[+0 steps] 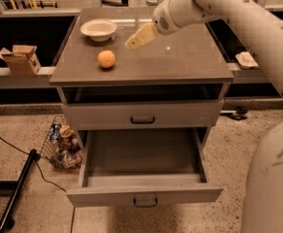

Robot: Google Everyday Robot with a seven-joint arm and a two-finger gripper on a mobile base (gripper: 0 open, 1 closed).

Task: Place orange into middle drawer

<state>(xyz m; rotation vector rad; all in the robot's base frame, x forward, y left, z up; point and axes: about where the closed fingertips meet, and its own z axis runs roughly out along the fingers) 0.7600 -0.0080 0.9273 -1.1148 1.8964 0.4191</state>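
- Gripper (140, 37) of cream plastic, at the end of the white robot arm, hangs over the flat grey cabinet top (180, 62) in the upper middle of the frame, up and to the right of the fruit. Whether it is spread or pressed together I cannot tell, but nothing is seen in it.
- The small round orange (106, 59) rests on the cabinet top, left of centre, apart from the gripper and near the bowl, just below it in the frame. It is not yet grasped, so I judge the step in hand is the approach.
- The wide grey middle drawer (180, 194) is pulled far out in the lower part of the frame, probably so that the fruit can be lowered in from above. Its inside shows only bare floor.
- The similar grey drawer front (180, 114) above it is closed.
- The shallow white bowl (86, 28) at the upper left of the cabinet top looks empty.
- The wire basket (49, 147) on the floor at the left holds some cans or bottles; I cannot tell which.
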